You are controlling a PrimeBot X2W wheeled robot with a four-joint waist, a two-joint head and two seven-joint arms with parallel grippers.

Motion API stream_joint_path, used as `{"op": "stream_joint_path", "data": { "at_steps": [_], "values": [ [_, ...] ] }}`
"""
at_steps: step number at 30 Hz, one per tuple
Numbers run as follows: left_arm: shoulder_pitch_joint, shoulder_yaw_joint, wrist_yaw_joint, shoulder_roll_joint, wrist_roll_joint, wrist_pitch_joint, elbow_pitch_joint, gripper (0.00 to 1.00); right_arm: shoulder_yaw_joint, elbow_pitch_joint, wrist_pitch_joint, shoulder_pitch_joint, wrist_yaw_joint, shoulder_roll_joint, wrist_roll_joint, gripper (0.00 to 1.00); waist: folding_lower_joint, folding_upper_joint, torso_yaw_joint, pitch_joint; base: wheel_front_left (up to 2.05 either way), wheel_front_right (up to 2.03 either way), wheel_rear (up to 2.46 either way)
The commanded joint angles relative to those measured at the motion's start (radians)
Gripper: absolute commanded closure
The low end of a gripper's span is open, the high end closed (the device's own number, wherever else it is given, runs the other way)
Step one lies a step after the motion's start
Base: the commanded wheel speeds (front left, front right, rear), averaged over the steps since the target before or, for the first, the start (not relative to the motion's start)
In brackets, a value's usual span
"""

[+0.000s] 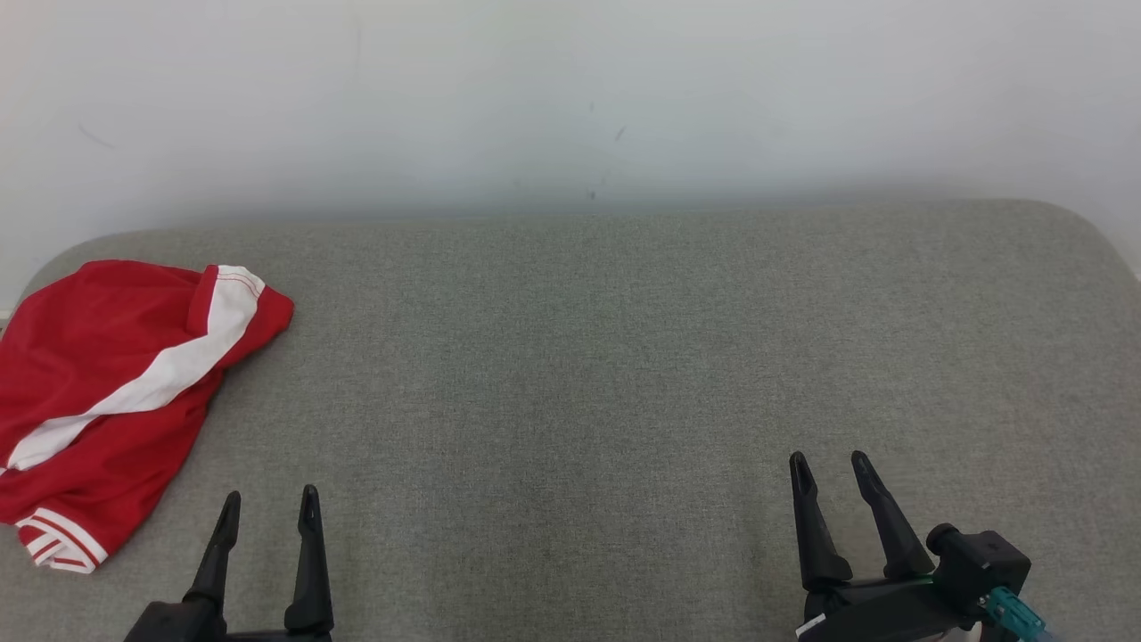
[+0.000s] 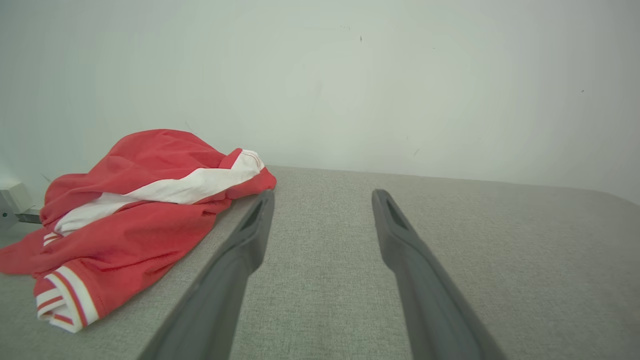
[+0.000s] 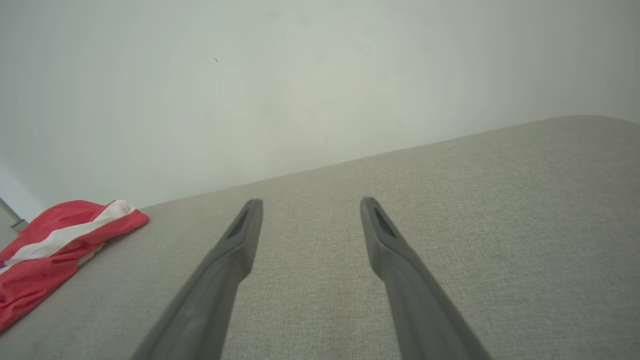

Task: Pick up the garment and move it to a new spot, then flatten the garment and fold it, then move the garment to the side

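Note:
A red garment (image 1: 116, 392) with a white stripe and striped cuffs lies crumpled at the far left of the grey fabric surface (image 1: 624, 357). It also lies left of the fingers in the left wrist view, garment (image 2: 135, 220), and at the far left edge in the right wrist view, garment (image 3: 55, 250). My left gripper (image 1: 270, 504) stands open at the lower left, just right of the garment's near cuff, apart from it. At the lower right my right gripper (image 1: 829, 465) is open, nothing between its fingers, far from the cloth.
A plain white wall (image 1: 570, 98) rises behind the surface's back edge. The surface's rounded corners show at back left and back right. A small grey fitting (image 2: 12, 205) sits beyond the garment at the left edge.

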Motion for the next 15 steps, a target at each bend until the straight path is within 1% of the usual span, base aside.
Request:
{"op": "stream_joint_path", "data": {
  "at_steps": [1, 9, 15],
  "values": [
    [0.007, 0.002, 0.003, 0.006, 0.021, -0.007, -0.009, 0.0, -0.003, -0.005, -0.008, 0.005, -0.002, 0.0, -0.021, 0.0, 0.0, 0.0, 0.0, 0.0, 0.0, 0.0, 0.0],
    [0.017, 0.014, 0.003, 0.003, 0.091, -0.025, -0.014, 0.0, -0.022, -0.001, -0.026, 0.01, -0.002, 0.0, -0.08, 0.0, -0.0001, 0.0, 0.0, -0.001, 0.0, 0.0, 0.0],
    [0.021, 0.025, -0.018, -0.006, 0.119, -0.037, -0.017, 0.0, -0.033, 0.003, -0.038, 0.012, -0.002, 0.001, -0.109, 0.0, -0.0001, 0.0, 0.0, -0.002, 0.0, 0.0, 0.0]
  ]
}}
